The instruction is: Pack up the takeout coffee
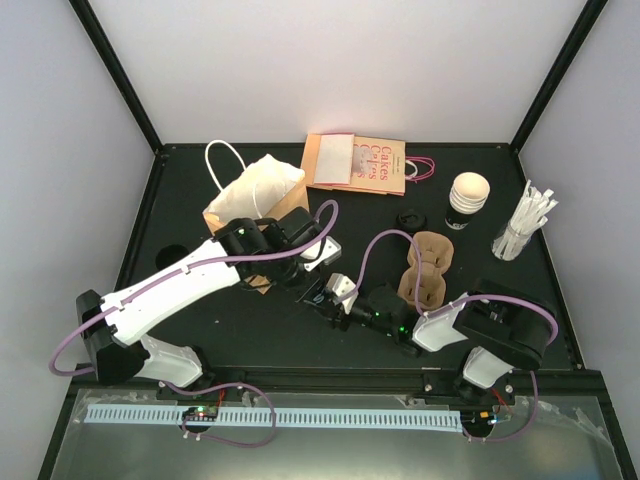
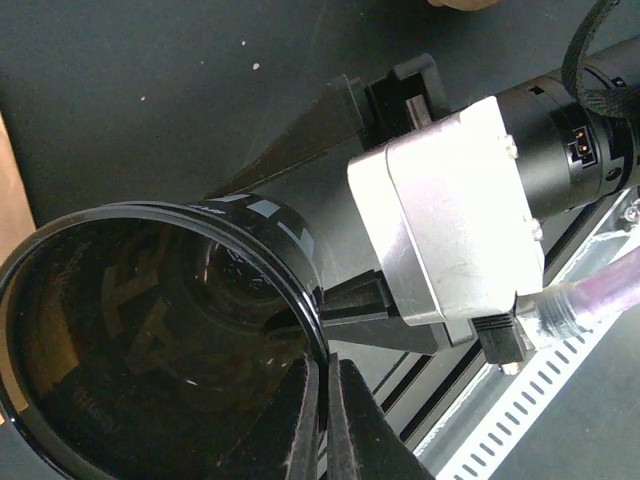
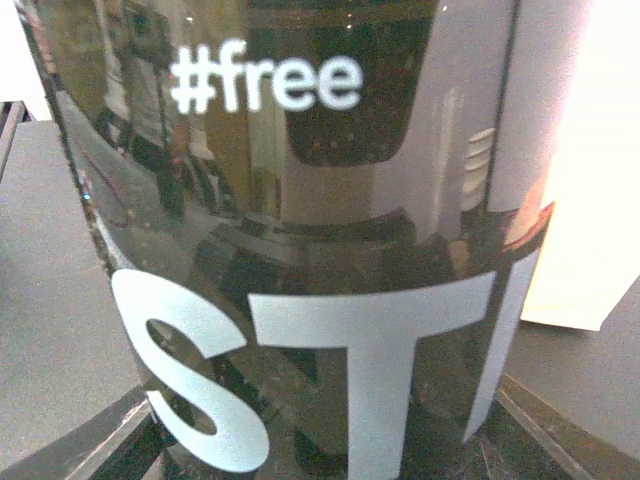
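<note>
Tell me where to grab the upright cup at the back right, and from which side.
Take the cup across its black wall, below the rim, coming in level from the near side. It stands upright and looks open, so its round wall gives two opposite faces; the straws crowd its right, and the lid lies apart on its left.
</note>
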Robot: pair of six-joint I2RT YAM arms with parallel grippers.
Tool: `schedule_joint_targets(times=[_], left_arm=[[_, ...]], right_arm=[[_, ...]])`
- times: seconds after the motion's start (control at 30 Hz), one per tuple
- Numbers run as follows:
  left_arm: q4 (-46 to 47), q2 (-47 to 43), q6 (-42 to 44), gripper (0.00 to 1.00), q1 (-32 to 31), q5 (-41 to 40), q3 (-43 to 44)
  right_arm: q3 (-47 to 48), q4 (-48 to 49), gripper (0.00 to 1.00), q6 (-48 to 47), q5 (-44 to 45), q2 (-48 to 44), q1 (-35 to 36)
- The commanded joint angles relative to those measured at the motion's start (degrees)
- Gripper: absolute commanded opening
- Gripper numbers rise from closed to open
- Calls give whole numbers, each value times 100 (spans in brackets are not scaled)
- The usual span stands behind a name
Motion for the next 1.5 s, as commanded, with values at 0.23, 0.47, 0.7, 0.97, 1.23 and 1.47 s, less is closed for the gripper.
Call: schedule_joint_targets(times=[0.23,0.47,0.7,0.97,1.23,1.47], left_arm=[[-670,-76,143,2,75,-665,650],[-856,-112,147,2,78,-958,832],[-877,-125,-91,2,95,-1169,823],[-848,-157,-183,2,117,-1284,807],[-890,-193,-254,2,157,-1411,804],[-685,-237,-176,1,163,-1070,715]], right_arm=[[-10,-128,66,-114,37,65,17],[2,-212,66,-123,66,65,17],[-8,-275,67,-119,269,18,26],[-33,-322,68,-123,441,-44,20],[-34,-357,68,-123,582,-65,15],[-55,-326,75,-143,455,-89,23]])
